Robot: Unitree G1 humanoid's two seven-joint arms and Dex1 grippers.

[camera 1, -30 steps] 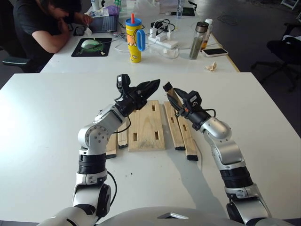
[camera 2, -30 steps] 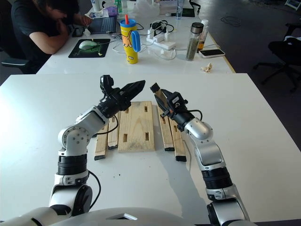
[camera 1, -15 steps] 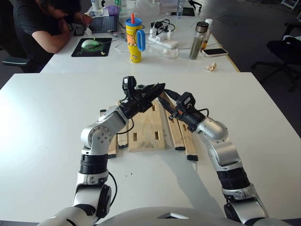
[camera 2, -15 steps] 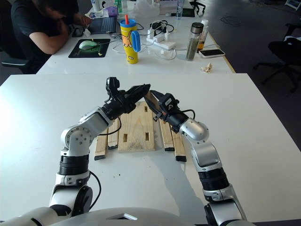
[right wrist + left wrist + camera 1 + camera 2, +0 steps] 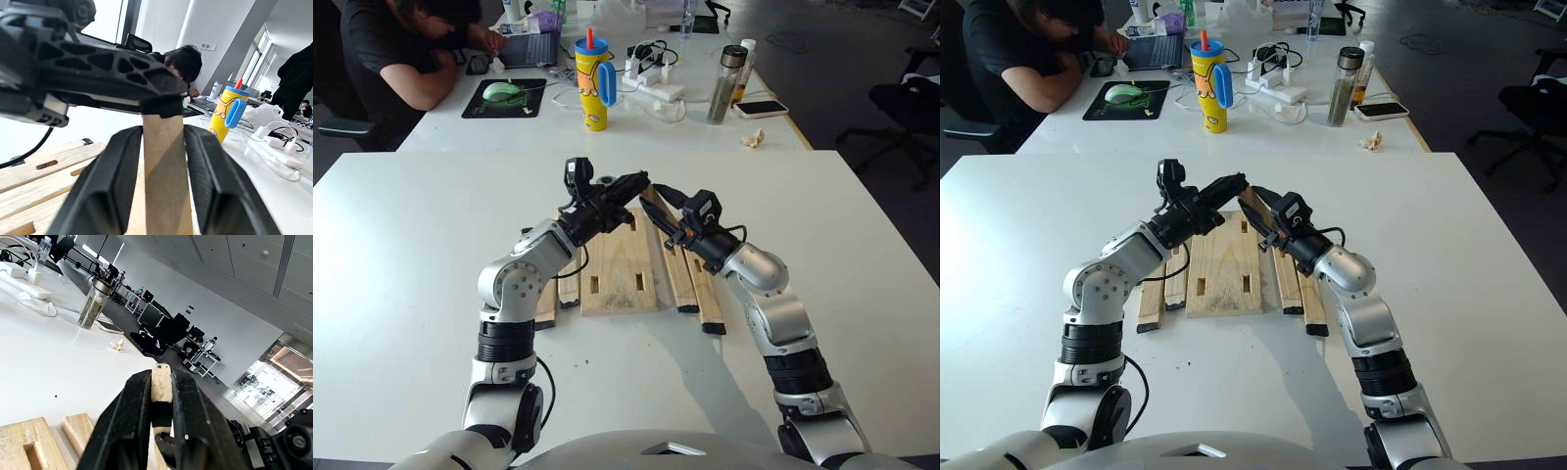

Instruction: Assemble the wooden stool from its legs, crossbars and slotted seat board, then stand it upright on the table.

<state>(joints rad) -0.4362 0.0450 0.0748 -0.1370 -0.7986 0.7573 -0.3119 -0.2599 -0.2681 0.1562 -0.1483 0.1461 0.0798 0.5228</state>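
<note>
Overhead, in the left eye view, both arms meet above the far end of the seat board [image 5: 619, 264], which lies flat on the bench [image 5: 411, 245]. The left jaws and the right jaws are both clenched on one wooden bar [image 5: 656, 207], held tilted in the air between them. Loose bars [image 5: 683, 274] lie on the bench to either side of the board.

The right eye view shows the same handover pose, and no piece looks joined to the board yet.

In the left wrist view, the left jaws pinch the bar's pale end squarely between two black fingers [image 5: 132, 396].

In the right wrist view, the right jaws grasp the bar lower down, with the left jaws crossing just above them.

The risk, as I judge it, lies in the double grip. If one arm pulls while the other holds tight, the bar may twist or slip. If both let go together, it would likely drop onto the board and scatter the loose bars.
</note>
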